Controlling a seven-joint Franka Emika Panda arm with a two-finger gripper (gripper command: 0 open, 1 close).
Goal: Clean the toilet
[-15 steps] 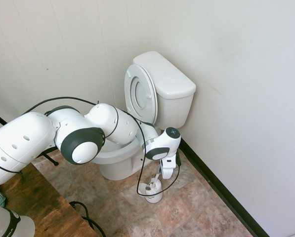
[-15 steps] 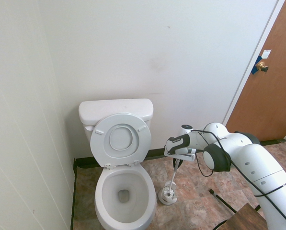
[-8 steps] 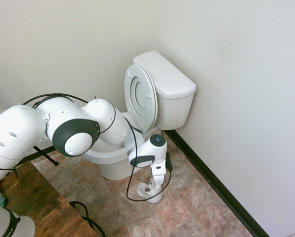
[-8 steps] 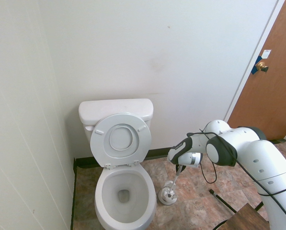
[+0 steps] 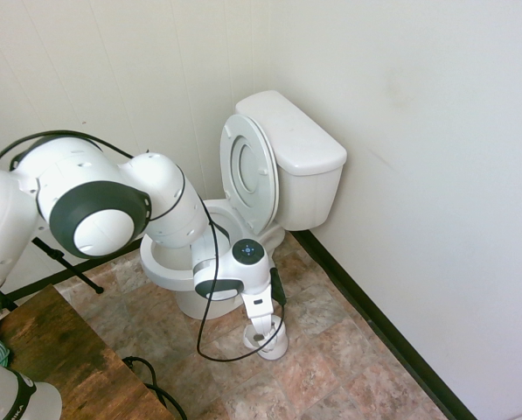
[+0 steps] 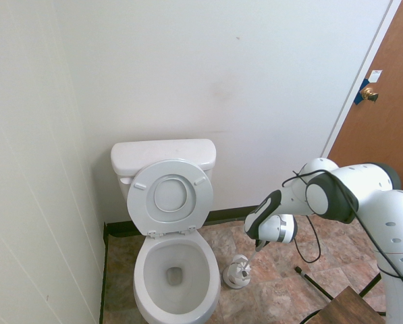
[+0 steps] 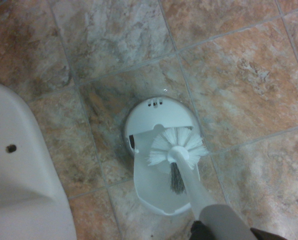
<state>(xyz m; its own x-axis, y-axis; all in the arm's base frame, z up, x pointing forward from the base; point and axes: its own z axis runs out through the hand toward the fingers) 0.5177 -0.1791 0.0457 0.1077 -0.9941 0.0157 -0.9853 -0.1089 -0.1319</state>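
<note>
One gripper [image 6: 258,247] shut on brush [image 7: 177,148], fingers hidden, holder [image 7: 156,165] below

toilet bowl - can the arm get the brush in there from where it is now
Probably yes. The lid stands up, so the toilet bowl is open from above. The gripper holds the brush just over its holder, beside the bowl, with nothing between them.

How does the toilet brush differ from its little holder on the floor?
The brush has a long thin handle ending in a bristly round head; the holder is a low, rounded, smooth base. The brush hangs lifted above the holder, gripped by the gripper, while the holder sits flat on the tile floor beside the toilet. Both are white plastic.
</note>
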